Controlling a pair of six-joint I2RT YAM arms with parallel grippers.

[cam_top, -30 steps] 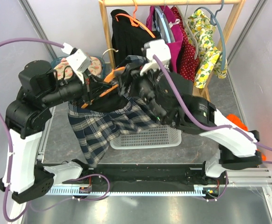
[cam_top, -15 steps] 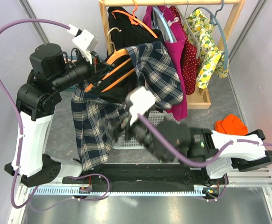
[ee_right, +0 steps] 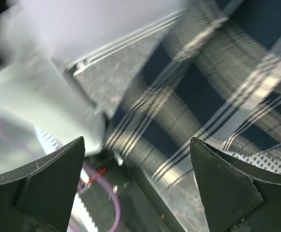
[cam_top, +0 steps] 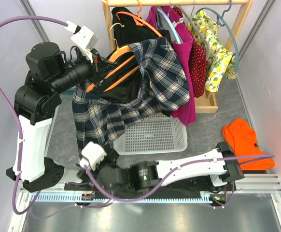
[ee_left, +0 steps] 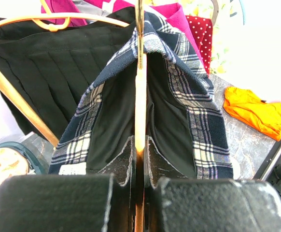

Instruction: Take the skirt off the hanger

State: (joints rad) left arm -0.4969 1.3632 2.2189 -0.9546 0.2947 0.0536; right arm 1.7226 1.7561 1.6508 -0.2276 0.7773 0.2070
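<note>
Overhead view: the left gripper (cam_top: 98,72) is raised beside a wooden rack (cam_top: 109,29) and holds a slim orange hanger (cam_top: 123,65). The skirt (cam_top: 155,82), a soft navy-and-white plaid with a dark lining, is draped over that hanger. One half falls in loose folds toward the desk (cam_top: 213,135), and the other spreads toward the garments hung on the rack. Below it sits a white rectangular basket (cam_top: 164,133) with perforated plastic walls. A crumpled orange cloth (cam_top: 239,137) lies well apart, at the right.

Left wrist view: the jaws are pressed together on the thin, glossy bar of the hanger, which runs straight up the middle of the frame. The plaid parts to either side of the bar like a tent, exposing the smooth black lining (the overhead view only partly shows this). Behind it hangs a black pleated garment (ee_left: 49,63) on a second orange hanger (ee_left: 58,19). A red polka-dot fabric (ee_left: 198,34) shows at the upper right.

Right wrist view: the picture is streaked with blur. The right gripper (ee_right: 136,145) has its dark, wedge-shaped fingers (ee_right: 44,188) set wide apart with nothing between them. Plaid cloth fills the background beyond, next to a pale blurred shape at the left that cannot be identified. From overhead, the right arm (cam_top: 189,166) lies low along the near edge of the desk, and its jaws cannot be made out there.
</note>
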